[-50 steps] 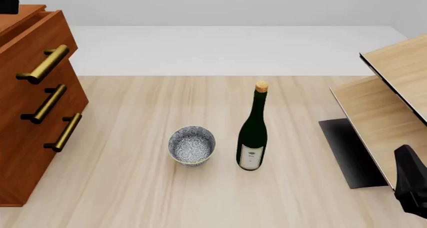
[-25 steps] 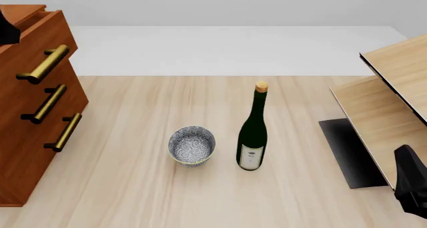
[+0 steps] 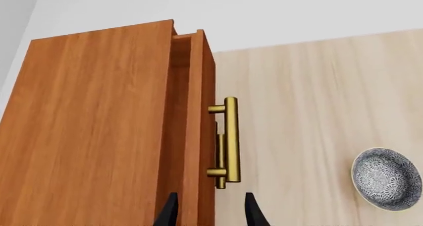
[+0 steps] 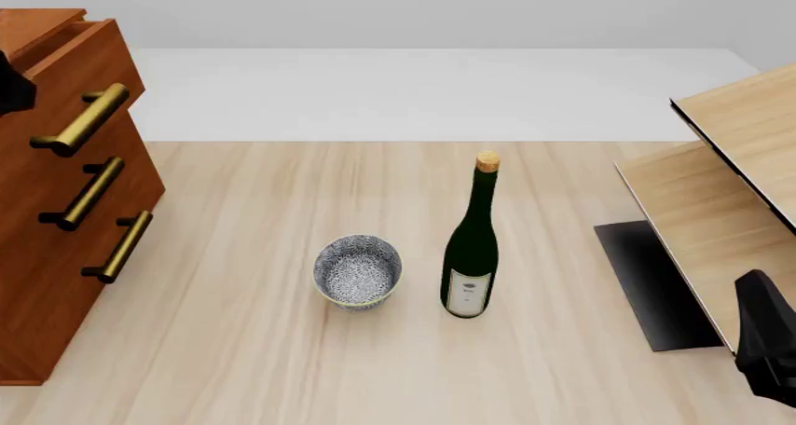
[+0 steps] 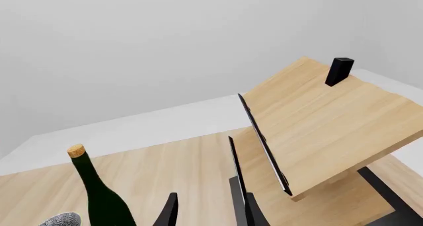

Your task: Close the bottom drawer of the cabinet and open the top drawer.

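The cabinet (image 4: 37, 211) stands at the table's left edge, seen from above in the left wrist view (image 3: 92, 127). Its top drawer (image 4: 88, 57) sticks out a little, with a gap behind its front (image 3: 201, 87) and a brass handle (image 3: 230, 139). The bottom drawer (image 4: 62, 304) sits flush with the middle one. My left gripper (image 3: 209, 216) hovers open above the top drawer's front and handle, holding nothing; only a black piece of it (image 4: 13, 82) shows in the front view. My right gripper (image 5: 208, 211) is open and empty at the near right.
A patterned bowl (image 4: 357, 270) and a dark green corked bottle (image 4: 472, 243) stand mid-table. A pale wood shelf unit (image 4: 728, 192) on a black base fills the right side, with a small black block (image 5: 339, 71) on it. The right arm (image 4: 765, 346) rests at the bottom right.
In the front view the black part of my left gripper has come down along the cabinet's left edge. Drawers, bowl, bottle and right arm have not moved.
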You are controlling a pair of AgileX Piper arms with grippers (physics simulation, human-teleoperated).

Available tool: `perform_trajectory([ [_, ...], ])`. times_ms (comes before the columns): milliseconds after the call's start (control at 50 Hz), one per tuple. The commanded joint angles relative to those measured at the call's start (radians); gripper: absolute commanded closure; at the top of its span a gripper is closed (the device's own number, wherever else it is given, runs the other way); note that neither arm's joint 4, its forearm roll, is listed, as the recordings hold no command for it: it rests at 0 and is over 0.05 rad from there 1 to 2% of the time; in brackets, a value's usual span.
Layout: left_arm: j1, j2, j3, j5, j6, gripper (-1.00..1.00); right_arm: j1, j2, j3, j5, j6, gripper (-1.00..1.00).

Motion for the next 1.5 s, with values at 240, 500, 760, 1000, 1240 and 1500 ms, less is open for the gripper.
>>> perform_trajectory([
  [240, 0.031, -0.01, 0.058, -0.035, 0.015, -1.0, 0.0, -0.002, -0.001, 0.003, -0.003, -1.0],
  [500, 0.039, -0.001, 0.097, -0.07, 0.013, -1.0, -0.005, -0.001, -0.001, 0.002, -0.005, -1.0],
  [760, 0.054, -0.008, 0.142, -0.096, 0.013, -1.0, -0.004, -0.001, -0.001, 0.002, -0.008, -1.0],
  [1000, 0.067, -0.014, 0.169, -0.112, 0.016, -1.0, -0.004, -0.001, -0.001, 0.002, -0.012, -1.0],
  [1240, 0.073, -0.014, 0.207, -0.133, 0.015, -1.0, -0.006, -0.001, -0.001, 0.001, -0.011, -1.0],
  [1500, 0.067, -0.013, 0.236, -0.143, 0.001, -1.0, -0.008, -0.001, 0.001, 0.0, -0.009, -1.0],
])
